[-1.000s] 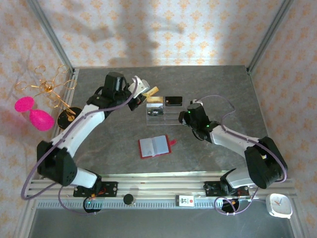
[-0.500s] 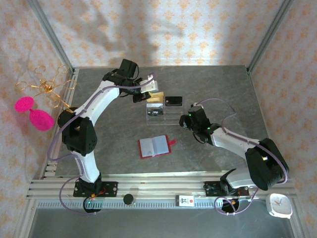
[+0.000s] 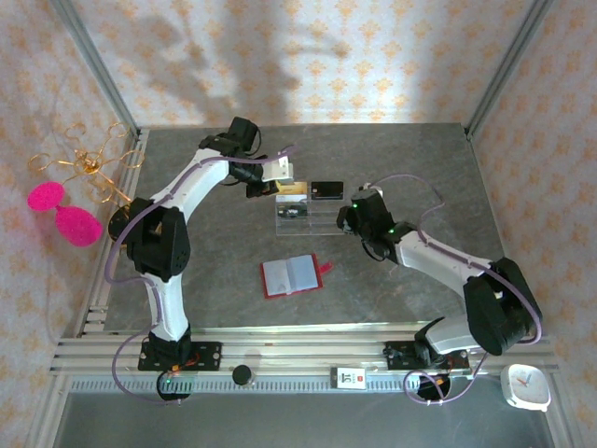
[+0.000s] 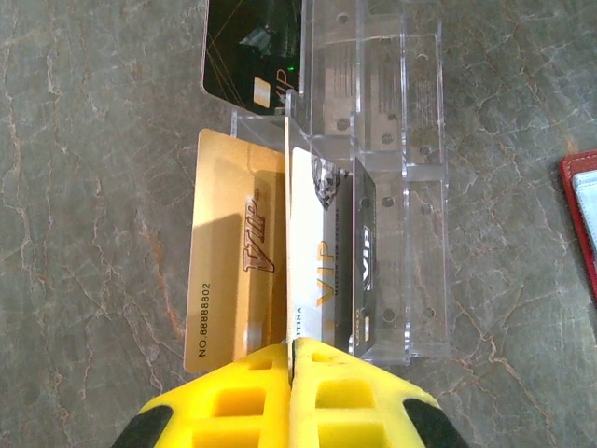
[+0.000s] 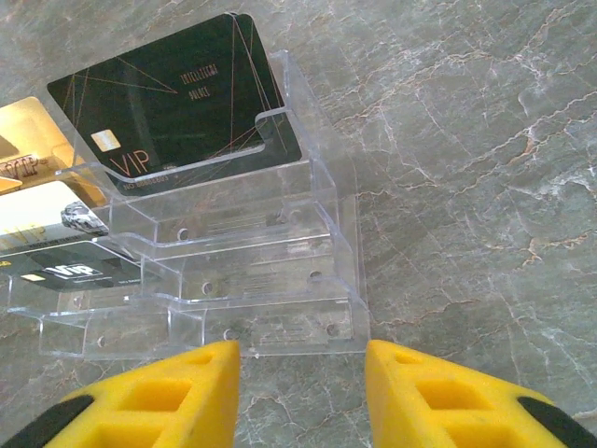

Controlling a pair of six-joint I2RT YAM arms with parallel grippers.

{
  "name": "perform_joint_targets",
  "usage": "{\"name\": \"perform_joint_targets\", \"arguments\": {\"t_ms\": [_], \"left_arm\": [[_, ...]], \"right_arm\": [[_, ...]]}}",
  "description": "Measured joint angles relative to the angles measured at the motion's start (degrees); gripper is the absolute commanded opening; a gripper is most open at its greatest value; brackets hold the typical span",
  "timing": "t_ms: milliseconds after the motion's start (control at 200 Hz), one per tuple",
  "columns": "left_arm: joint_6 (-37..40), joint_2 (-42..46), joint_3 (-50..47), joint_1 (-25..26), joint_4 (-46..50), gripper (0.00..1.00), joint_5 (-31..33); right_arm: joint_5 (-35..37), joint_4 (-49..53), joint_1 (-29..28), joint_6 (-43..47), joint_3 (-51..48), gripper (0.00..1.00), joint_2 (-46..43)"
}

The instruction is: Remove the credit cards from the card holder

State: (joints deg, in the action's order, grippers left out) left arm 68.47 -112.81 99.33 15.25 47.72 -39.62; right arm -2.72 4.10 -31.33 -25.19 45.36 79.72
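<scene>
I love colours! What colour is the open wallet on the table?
Red; the small folding wallet shows best in the top view.

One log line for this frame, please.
left gripper shut on gold card at clear stand | right gripper open beside stand | dark card in stand | red wallet open on table

Clear acrylic tiered stand (image 3: 300, 213) sits upright mid-desk on the grey marbled desk (image 3: 401, 149). Gold card (image 4: 229, 271) stands in the rear slot of the stand; it is printed VIP with a number. Glossy black card (image 5: 168, 103) leans beside the gold one, its lower part in the rear tier. Past the desk's left edge: pink hourglass shape (image 3: 61, 213), gold wire ornament (image 3: 89, 163). White clock (image 3: 525, 385) by the near right corner. Floral wallpaper (image 3: 326, 56) behind.
</scene>
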Motion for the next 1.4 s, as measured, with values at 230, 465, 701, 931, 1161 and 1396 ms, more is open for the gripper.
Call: {"name": "perform_joint_targets", "arguments": {"t_ms": [230,465,701,931,1161,1396], "left_arm": [[0.42,-0.83,0.31,-0.02,-0.79,0.0,-0.31],[0.31,-1.07,2.01,-0.02,-2.45,0.0,-0.46],[-0.04,-2.14,2.75,-0.02,-3.45,0.0,-0.46],[-1.11,-3.5,2.75,0.02,-3.91,0.0,-0.61],[-2.43,-3.58,2.75,0.02,-4.94,0.0,-0.48],[-3.02,-3.58,2.75,0.02,-5.7,0.0,-0.46]], "right_arm": [[0.17,0.98,0.0,0.26,0.72,0.4,1.62],[0.15,1.07,0.0,0.39,0.87,0.4,2.95],[0.15,1.07,0.0,0.39,1.27,0.4,3.28],[0.15,1.09,0.0,0.39,1.27,0.4,3.28],[0.15,1.09,0.0,0.42,1.27,0.4,3.26],[0.13,1.07,0.0,0.42,1.27,0.4,3.28]]}}
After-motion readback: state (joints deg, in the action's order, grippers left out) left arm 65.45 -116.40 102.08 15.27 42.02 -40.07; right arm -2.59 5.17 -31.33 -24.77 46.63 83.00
